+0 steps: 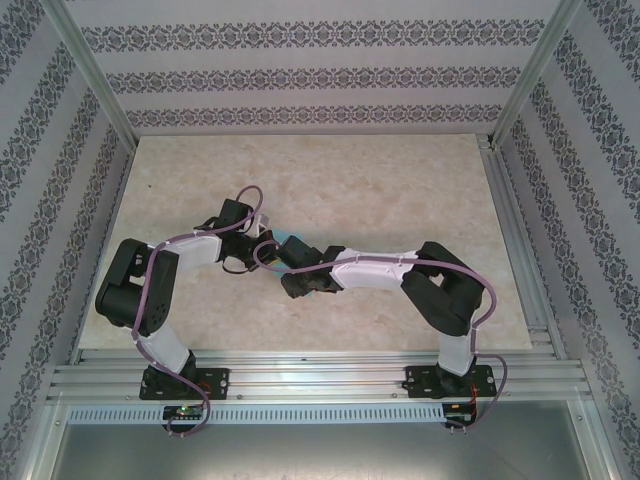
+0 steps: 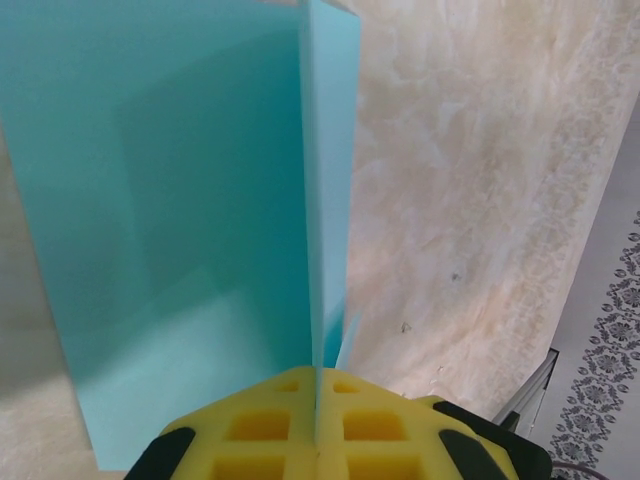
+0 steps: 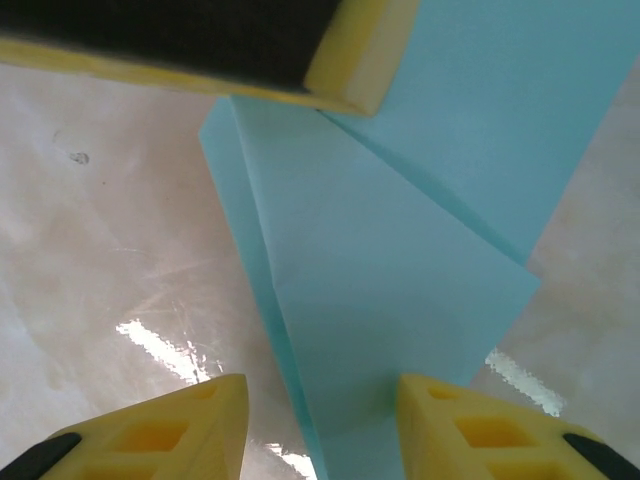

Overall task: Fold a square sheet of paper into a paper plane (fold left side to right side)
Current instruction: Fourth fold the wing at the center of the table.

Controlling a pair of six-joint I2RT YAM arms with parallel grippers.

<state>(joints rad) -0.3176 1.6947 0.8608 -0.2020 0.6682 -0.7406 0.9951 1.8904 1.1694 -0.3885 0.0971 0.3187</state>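
Observation:
The square sheet of paper is turquoise and lies on the marble-look table in creased, overlapping layers. In the left wrist view the paper spreads to the left, and one flap stands upright on edge. My left gripper is shut on the bottom of that flap, its yellow pads pressed together. My right gripper hangs open over the paper, its right fingertip at the paper's surface. From above, both grippers meet mid-table over a sliver of paper.
The beige table has bare room to the back and both sides. Patterned walls and aluminium frame posts close it in. A rail runs along the near edge by the arm bases. The left gripper's pad crosses the top of the right wrist view.

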